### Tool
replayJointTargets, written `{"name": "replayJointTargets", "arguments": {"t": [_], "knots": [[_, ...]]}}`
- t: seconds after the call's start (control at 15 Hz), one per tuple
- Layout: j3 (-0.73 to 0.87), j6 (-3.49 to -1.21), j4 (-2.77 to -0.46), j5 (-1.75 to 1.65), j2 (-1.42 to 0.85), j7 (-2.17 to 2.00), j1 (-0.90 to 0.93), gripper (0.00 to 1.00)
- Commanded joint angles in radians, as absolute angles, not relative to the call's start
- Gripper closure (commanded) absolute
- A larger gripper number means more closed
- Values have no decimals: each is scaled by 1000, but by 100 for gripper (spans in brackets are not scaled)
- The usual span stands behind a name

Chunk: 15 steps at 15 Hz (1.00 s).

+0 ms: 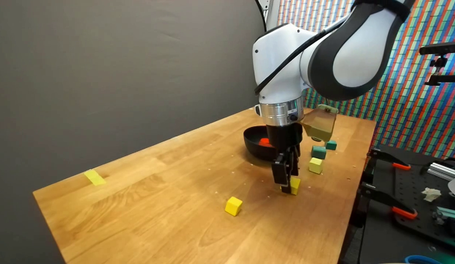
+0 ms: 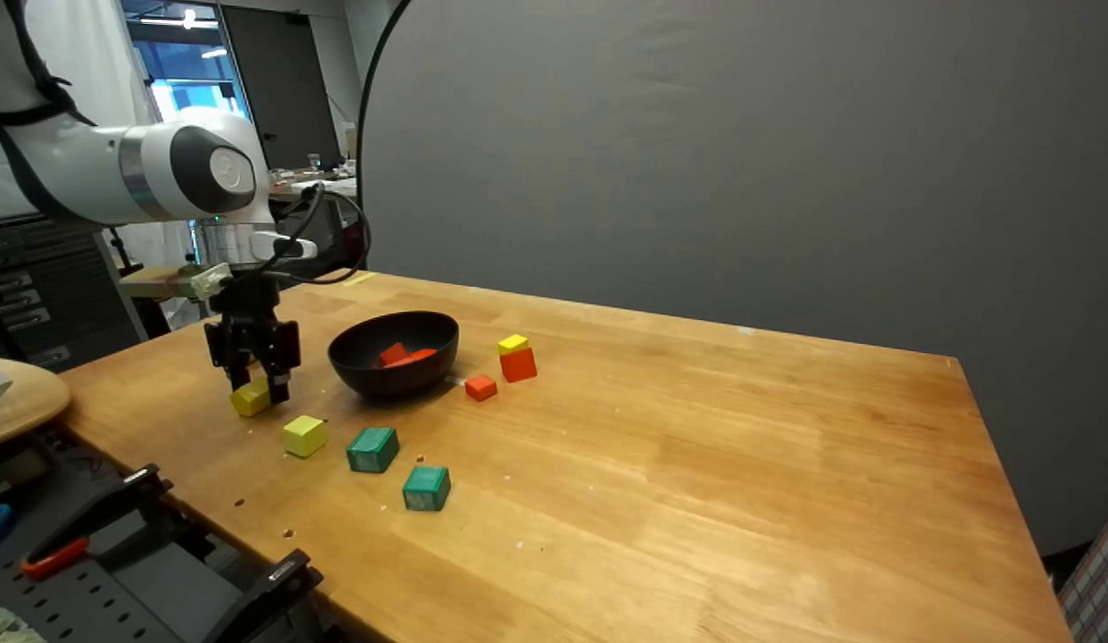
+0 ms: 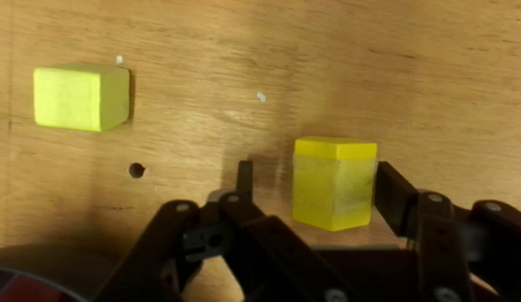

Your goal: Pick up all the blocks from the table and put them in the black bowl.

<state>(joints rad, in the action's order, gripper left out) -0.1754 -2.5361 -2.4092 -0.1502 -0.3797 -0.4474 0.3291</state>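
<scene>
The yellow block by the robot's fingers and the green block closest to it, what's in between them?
Between that yellow block and the closest green block sits a paler block, yellow too; both exterior views show it.

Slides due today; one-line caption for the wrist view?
Open gripper straddling a yellow block on the table, a paler yellow block and part of the black bowl at image left.
</scene>
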Motion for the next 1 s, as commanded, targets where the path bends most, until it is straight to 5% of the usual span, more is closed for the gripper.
{"name": "replayJointTargets", "arguments": {"t": [0.0,0.2,0.67,0.93], "knots": [[-173,-2482,-2365,-109,-401,-410,337,58],[-175,-2449,-2376,-87,-372,-408,332,81],[-117,-2472,-2495,-126,-91,-713,342,78],[-92,-2433,-2377,-236,-123,-924,298,78]]}}
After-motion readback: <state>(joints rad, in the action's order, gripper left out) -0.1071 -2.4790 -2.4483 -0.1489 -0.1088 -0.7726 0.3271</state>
